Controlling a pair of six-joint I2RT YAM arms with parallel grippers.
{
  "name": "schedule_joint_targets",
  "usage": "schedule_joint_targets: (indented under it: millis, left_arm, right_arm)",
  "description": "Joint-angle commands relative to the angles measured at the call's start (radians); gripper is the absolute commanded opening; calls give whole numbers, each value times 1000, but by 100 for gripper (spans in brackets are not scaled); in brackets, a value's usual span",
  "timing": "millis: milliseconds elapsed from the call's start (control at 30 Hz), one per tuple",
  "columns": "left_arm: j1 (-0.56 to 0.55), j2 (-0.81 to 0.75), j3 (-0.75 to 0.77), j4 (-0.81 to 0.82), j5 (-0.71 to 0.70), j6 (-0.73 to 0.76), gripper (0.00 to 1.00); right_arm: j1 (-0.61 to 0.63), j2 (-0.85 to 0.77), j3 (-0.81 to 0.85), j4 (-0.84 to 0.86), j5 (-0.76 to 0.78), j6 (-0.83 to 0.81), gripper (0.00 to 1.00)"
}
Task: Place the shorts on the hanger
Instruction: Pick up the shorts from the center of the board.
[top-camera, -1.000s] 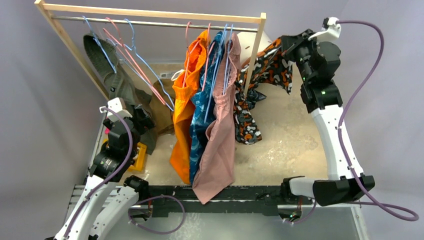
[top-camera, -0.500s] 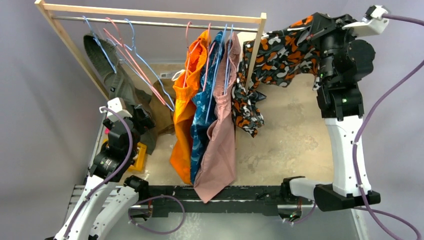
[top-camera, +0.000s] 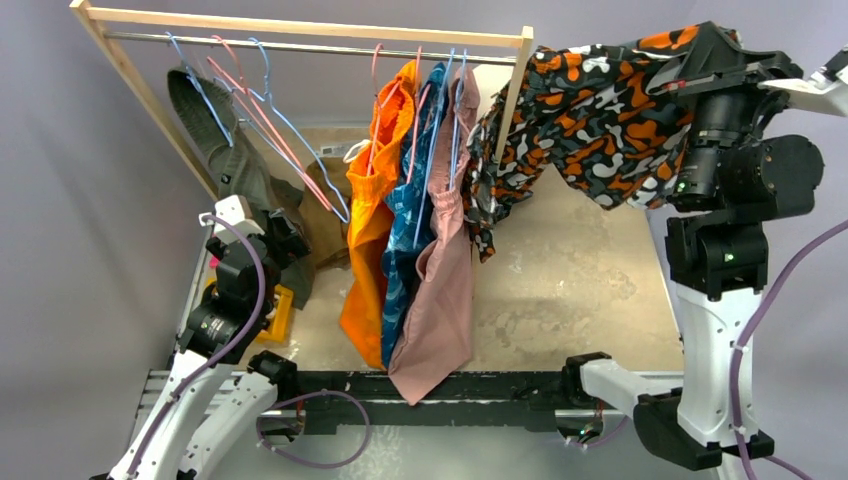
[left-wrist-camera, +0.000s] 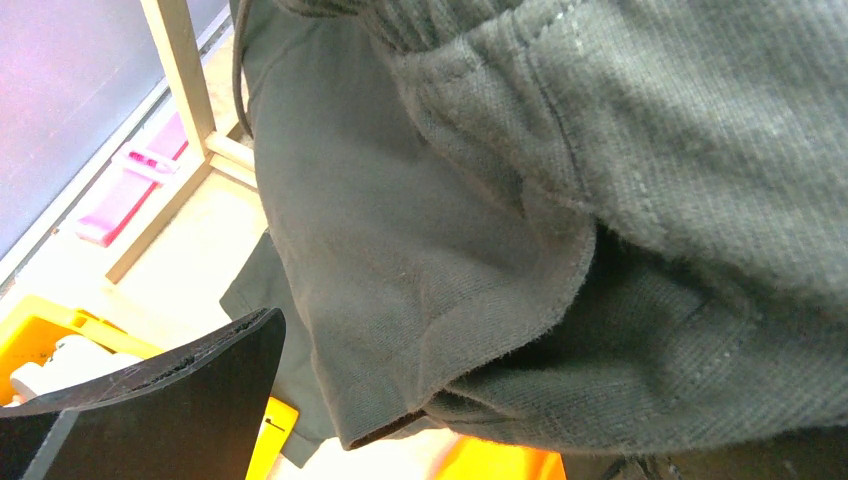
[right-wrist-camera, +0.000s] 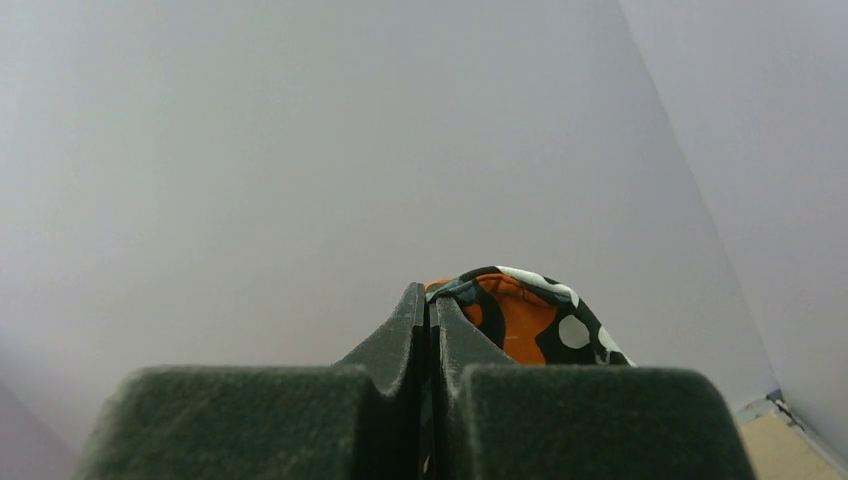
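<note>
The shorts (top-camera: 600, 120), printed in orange, black, grey and white blotches, hang stretched in the air at the upper right, one end trailing by the rack's right post (top-camera: 512, 100). My right gripper (right-wrist-camera: 430, 300) is shut on the shorts (right-wrist-camera: 520, 310), a fold of which bulges beside its fingertips. An empty light-blue hanger (top-camera: 283, 115) hangs on the rail at the left. My left gripper (top-camera: 280, 235) stands open low by the rack's left side. Only one black finger (left-wrist-camera: 150, 400) shows, with a grey-green garment (left-wrist-camera: 520, 250) filling the view in front of it.
The wooden rack's rail (top-camera: 300, 45) carries pink-red hangers (top-camera: 245, 95), orange shorts (top-camera: 365, 250), a blue patterned garment (top-camera: 400, 240), dusty-pink shorts (top-camera: 440, 300) and the grey-green garment (top-camera: 240, 170). A yellow object (top-camera: 275, 310) lies beside the left arm.
My right arm has risen and swung to the right, lifting the shorts off the table and spreading them in the air. The left arm has not moved.
</note>
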Motion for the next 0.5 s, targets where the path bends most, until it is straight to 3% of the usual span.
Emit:
schedule_joint_targets:
  millis: [0,233,467]
  left_arm:
    - [1,0,-1,31,-13,12,94]
    - [0,5,-1,34,-15,13,94]
    - [-3,19,1,32,-18,10,94]
  right_arm:
    - [14,-13,68,159,144,-61,0]
    - [14,-85,27,229,254,-67,0]
    - [26,-114,96,287,284,-186,0]
